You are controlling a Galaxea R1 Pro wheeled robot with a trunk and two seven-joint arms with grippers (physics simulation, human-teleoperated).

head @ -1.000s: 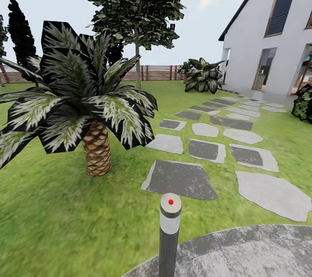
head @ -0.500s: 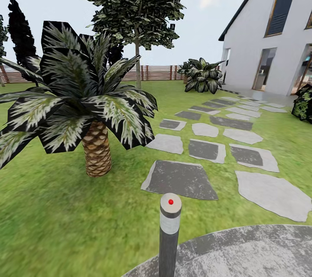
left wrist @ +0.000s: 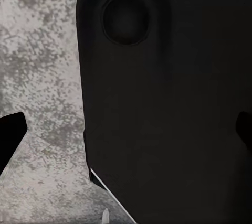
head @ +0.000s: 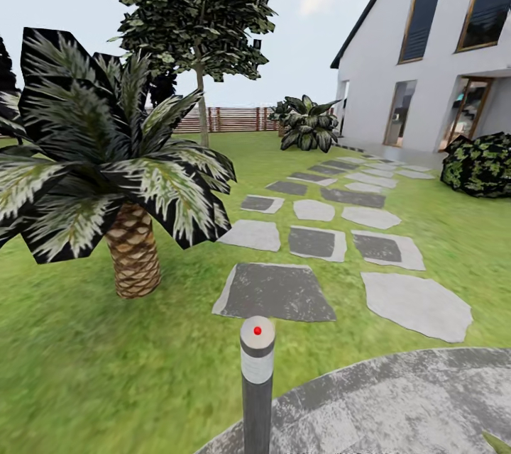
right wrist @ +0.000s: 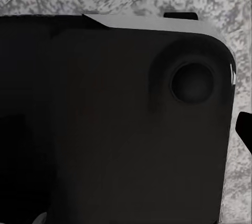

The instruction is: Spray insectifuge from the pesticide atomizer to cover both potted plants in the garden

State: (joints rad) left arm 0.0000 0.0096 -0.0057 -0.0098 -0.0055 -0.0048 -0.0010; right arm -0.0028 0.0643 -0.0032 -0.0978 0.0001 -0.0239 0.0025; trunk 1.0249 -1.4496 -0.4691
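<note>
You are facing a bollard lamp [head: 257,369] at the stone patio [head: 397,404] edge; driving on is risking a bump. No atomizer is appearing ahead, and I cannot tell either pincer's opening

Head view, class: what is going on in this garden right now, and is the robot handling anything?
Nothing is being handled at this moment; the robot appears to be on its way through the garden. It looks over a grey bollard lamp at the edge of the round stone patio. A scaly-trunked palm stands on the lawn to the left, stepping stones lead toward the white house, and a wooden fence runs behind. The wrist views show dark robot bodywork over speckled stone.
</note>
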